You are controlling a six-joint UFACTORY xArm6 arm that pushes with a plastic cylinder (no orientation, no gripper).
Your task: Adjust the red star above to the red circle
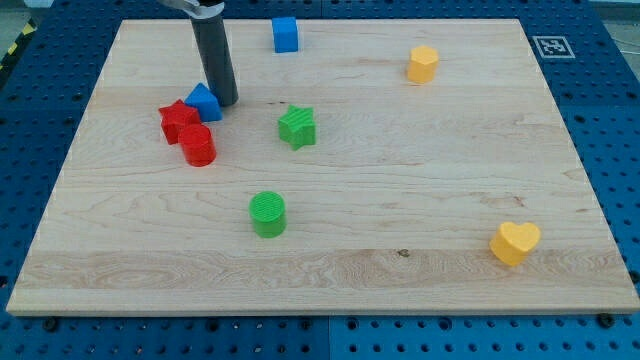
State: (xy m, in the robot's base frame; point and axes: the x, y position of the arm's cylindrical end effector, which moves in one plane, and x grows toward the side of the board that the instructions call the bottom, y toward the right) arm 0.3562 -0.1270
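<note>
The red star (177, 120) lies at the view's left on the wooden board (400, 180). The red circle (198, 145) sits just below and to the right of it, touching it. A blue block (204, 102), shape unclear, touches the red star's upper right. My tip (225, 102) is at the blue block's right side, touching or nearly touching it, up and to the right of the red star.
A blue cube (285, 34) stands near the top edge. A green star (296, 127) and a green circle (267, 214) lie in the middle. A yellow block (422, 63) is at upper right, a yellow heart (514, 242) at lower right.
</note>
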